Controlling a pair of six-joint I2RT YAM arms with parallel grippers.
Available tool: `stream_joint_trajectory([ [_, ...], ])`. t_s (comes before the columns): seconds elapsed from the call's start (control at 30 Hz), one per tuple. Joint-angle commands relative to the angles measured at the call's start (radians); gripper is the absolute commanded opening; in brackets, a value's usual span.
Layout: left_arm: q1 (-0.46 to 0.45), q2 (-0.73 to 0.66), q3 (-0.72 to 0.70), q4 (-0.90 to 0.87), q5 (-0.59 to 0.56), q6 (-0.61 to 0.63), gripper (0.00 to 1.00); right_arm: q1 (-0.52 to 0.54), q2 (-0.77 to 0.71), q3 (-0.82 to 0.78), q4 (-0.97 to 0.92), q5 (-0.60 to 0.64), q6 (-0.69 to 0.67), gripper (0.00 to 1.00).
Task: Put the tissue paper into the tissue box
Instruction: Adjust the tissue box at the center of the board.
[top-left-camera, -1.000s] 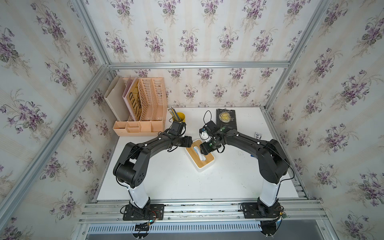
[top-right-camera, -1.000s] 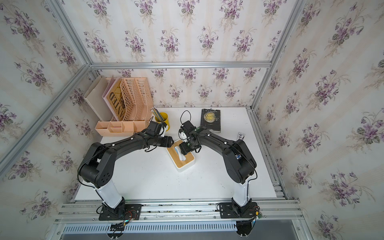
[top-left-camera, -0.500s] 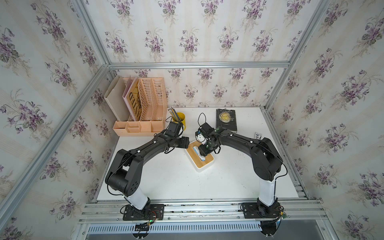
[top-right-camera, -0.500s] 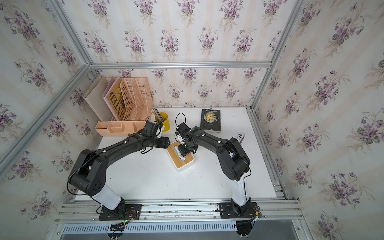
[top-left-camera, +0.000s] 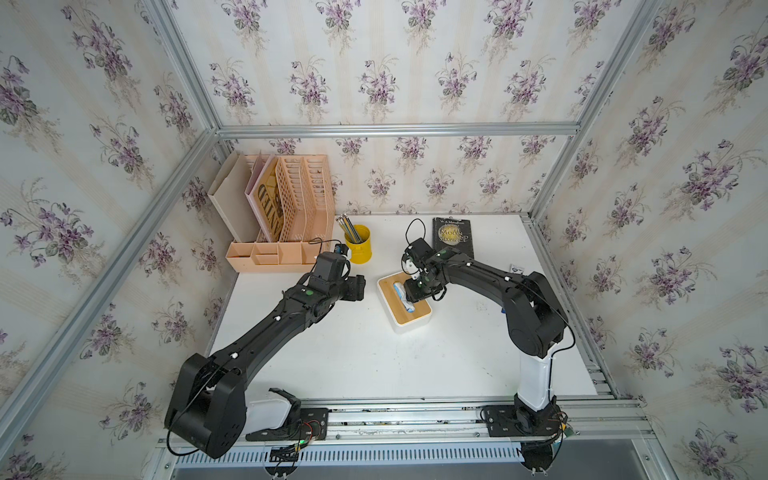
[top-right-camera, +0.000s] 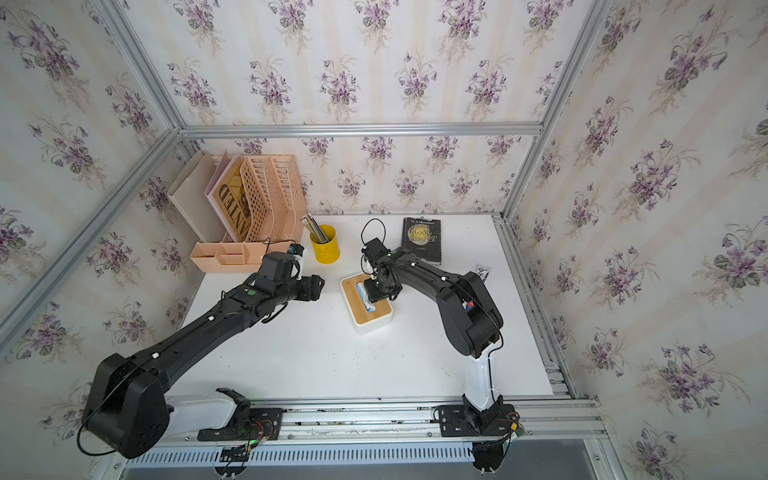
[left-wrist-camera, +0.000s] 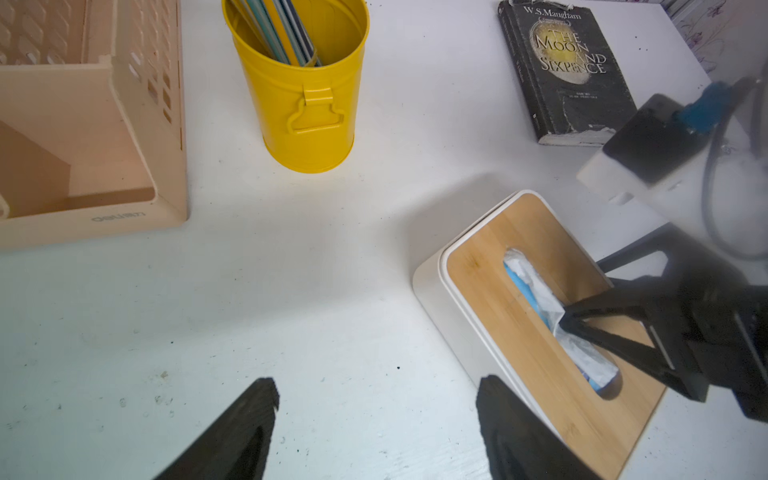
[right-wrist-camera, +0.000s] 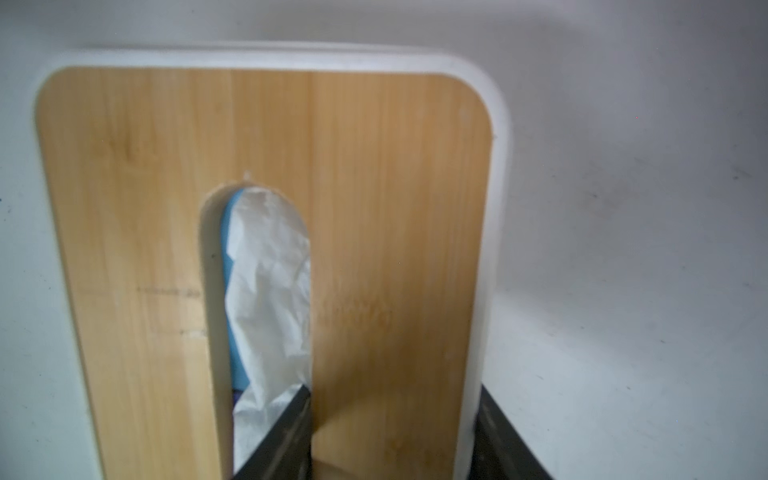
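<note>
The tissue box (top-left-camera: 409, 329) (top-right-camera: 371, 328) (left-wrist-camera: 440, 299) (right-wrist-camera: 498, 166) stands mid-table with its bamboo lid on. The tissue paper (top-left-camera: 401, 291) (top-right-camera: 362, 291) (left-wrist-camera: 536, 286) (right-wrist-camera: 266, 270) lies inside it. Its white tissue and blue wrap show through the slot. My right gripper (top-left-camera: 415, 293) (top-right-camera: 374, 293) (left-wrist-camera: 582, 291) (right-wrist-camera: 390, 415) is on the lid. One finger is down in the slot against the tissue and the other sits outside the white rim, so it is shut on that strip of lid. My left gripper (top-left-camera: 359, 286) (top-right-camera: 318, 286) (left-wrist-camera: 376, 386) hovers open over the table beside the box, holding nothing.
A yellow pencil cup (top-left-camera: 358, 245) (left-wrist-camera: 303, 95) stands behind the left gripper. A peach file organiser (top-left-camera: 286, 216) (left-wrist-camera: 83, 166) fills the back left. A dark book (top-left-camera: 453, 237) (left-wrist-camera: 569, 70) lies at the back, behind the right arm. A small card (top-left-camera: 516, 269) lies near the right edge.
The right gripper has settled onto the lid and its jaws have narrowed around the strip beside the slot. The left gripper has drawn slightly away from the box.
</note>
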Motion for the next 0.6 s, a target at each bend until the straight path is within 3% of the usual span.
stream_joint_trajectory([
  [0.0,0.006,-0.017,-0.015,0.015,-0.017,-0.012,0.8,-0.019,0.002,0.027,0.017,0.018,0.103,0.33],
  [0.2,0.017,-0.043,-0.036,0.012,0.0,-0.019,0.8,-0.052,0.042,0.064,-0.001,0.097,0.204,0.36],
  [0.43,0.028,-0.059,-0.045,-0.002,0.011,-0.013,0.8,-0.092,0.066,0.064,0.044,0.043,0.264,0.59],
  [0.57,0.04,-0.069,-0.057,-0.004,0.012,-0.011,0.8,-0.092,0.04,0.061,0.067,-0.002,0.266,0.67],
])
